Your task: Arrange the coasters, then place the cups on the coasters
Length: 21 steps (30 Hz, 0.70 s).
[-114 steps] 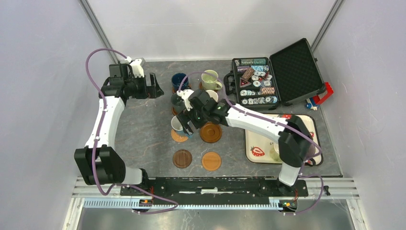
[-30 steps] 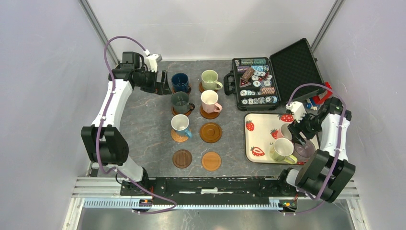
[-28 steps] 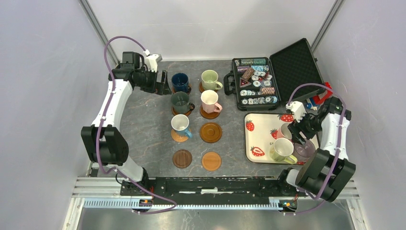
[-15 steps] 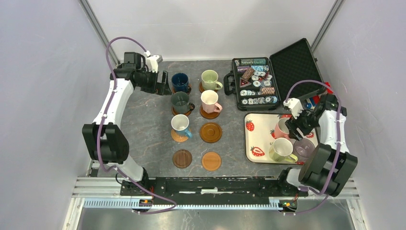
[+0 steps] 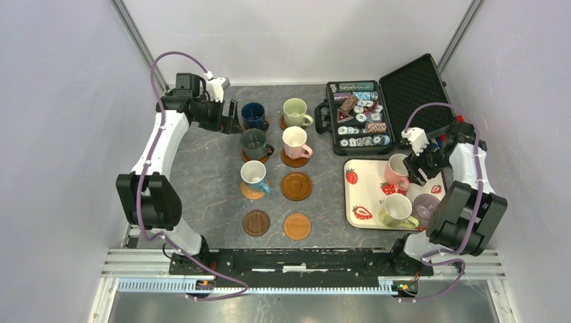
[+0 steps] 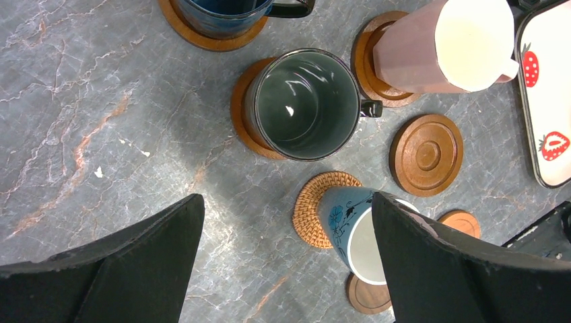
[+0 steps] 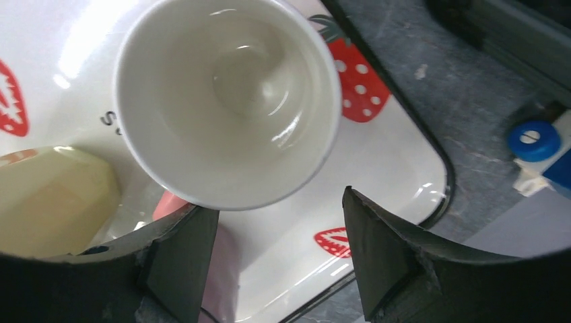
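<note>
Five cups stand on coasters: dark blue [image 5: 253,114], pale green [image 5: 294,111], grey-green [image 5: 254,142], pink [image 5: 294,141] and light blue [image 5: 254,174]. Three coasters [image 5: 296,186] [image 5: 256,223] [image 5: 297,226] lie bare. My left gripper [image 5: 232,116] hangs open beside the dark blue cup, holding nothing. On the tray [image 5: 355,195] are a salmon cup [image 5: 396,172], a yellow cup [image 5: 395,210] and a mauve cup [image 5: 428,205]. My right gripper [image 5: 409,168] is at the salmon cup [image 7: 225,101]. Its jaws stand apart, something pink lies against one finger [image 7: 182,262], and tray shows in the gap.
An open black case [image 5: 377,114] of poker chips sits behind the tray. Small blue and red items [image 5: 448,138] lie at the right edge, near my right arm. Grey walls enclose the table on both sides and at the back.
My right gripper has moved toward the tray's far edge, and the salmon cup has shifted that way with it. The left arm has barely moved.
</note>
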Tool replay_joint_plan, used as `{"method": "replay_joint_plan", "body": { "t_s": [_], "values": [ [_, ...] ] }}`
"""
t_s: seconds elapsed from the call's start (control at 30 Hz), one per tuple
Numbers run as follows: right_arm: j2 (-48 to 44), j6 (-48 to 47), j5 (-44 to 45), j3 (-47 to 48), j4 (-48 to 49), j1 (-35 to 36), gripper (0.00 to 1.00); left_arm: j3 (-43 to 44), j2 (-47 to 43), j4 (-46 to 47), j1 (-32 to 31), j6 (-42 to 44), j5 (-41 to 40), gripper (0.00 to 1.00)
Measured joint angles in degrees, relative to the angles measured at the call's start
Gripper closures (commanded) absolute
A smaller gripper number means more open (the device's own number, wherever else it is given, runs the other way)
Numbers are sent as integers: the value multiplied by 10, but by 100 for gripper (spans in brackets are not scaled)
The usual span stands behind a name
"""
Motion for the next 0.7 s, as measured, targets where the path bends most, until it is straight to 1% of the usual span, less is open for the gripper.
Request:
{"method": "replay_joint_plan", "body": {
  "t_s": [0.27, 0.33, 0.5, 0.6, 0.7],
  "values": [
    [15, 5, 10, 50, 5, -26, 27, 0, 0, 0, 0, 0, -7, 0],
    [15, 3, 8, 61, -10, -38, 27, 0, 0, 0, 0, 0, -7, 0],
    [20, -15, -24, 104, -91, -78, 24, 0, 0, 0, 0, 0, -7, 0],
    [13, -17, -40, 97, -118, -74, 23, 0, 0, 0, 0, 0, -7, 0],
    [-9, -4, -48, 54, -115, -46, 21, 0, 0, 1, 0, 0, -7, 0]
  ]
}}
